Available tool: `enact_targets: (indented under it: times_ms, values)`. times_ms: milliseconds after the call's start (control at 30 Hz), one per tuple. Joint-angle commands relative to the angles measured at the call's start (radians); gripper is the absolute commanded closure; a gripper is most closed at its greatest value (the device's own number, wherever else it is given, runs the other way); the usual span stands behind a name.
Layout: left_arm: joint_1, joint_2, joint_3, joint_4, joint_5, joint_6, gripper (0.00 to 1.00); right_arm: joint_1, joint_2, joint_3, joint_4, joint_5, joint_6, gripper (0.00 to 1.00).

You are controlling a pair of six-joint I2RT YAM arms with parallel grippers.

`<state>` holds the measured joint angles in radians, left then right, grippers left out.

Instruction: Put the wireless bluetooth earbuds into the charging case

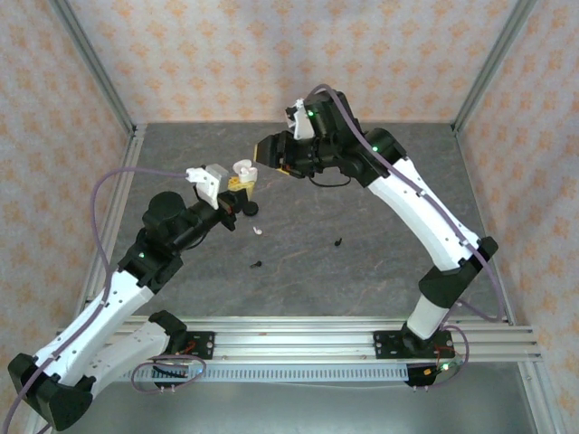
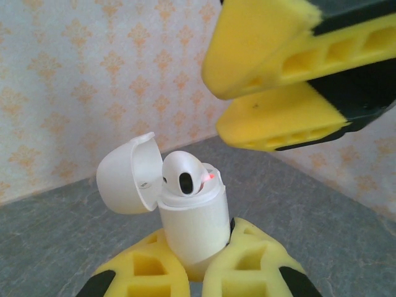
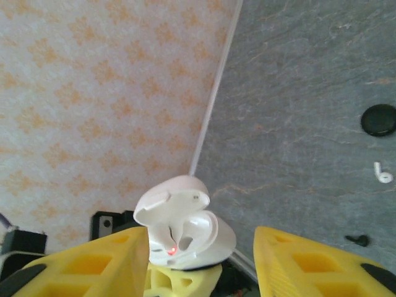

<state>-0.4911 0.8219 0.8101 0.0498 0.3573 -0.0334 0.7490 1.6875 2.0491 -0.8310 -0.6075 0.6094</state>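
One white plastic earbud (image 2: 184, 173) sits in the open white case (image 2: 192, 226) the left hand (image 2: 197, 272) grips; the right hand (image 3: 201, 260) gapes empty. Its twin (image 1: 257, 231) on the table (image 1: 362, 276) looks light, slick; pinch its stem.

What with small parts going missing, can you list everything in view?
white case: one, white, lid open, held in the left gripper
white earbuds: two, white; one seated in the white case, one loose on the table
black earbuds: two, black, loose on the table
black case: one, black, on the table
walls: pale, orange pattern
left gripper: yellow fingers, shut on the white case
right gripper: yellow fingers, open, near the white case
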Motion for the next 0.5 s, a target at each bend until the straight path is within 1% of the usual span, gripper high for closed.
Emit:
enact_targets:
  times_ms: [0,167,467]
  values:
    - [-0.005,-0.013,0.046,0.033,0.076,-0.027,1.0,-0.003,-0.049,-0.068,0.158,-0.069,0.074,0.49]
    - [-0.005,-0.012,0.082,0.031,0.092,-0.045,1.0,-0.007,-0.068,-0.143,0.291,-0.128,0.162,0.49]
    - [-0.006,0.015,0.118,0.078,0.027,-0.053,1.0,-0.006,-0.106,-0.289,0.547,-0.183,0.355,0.49]
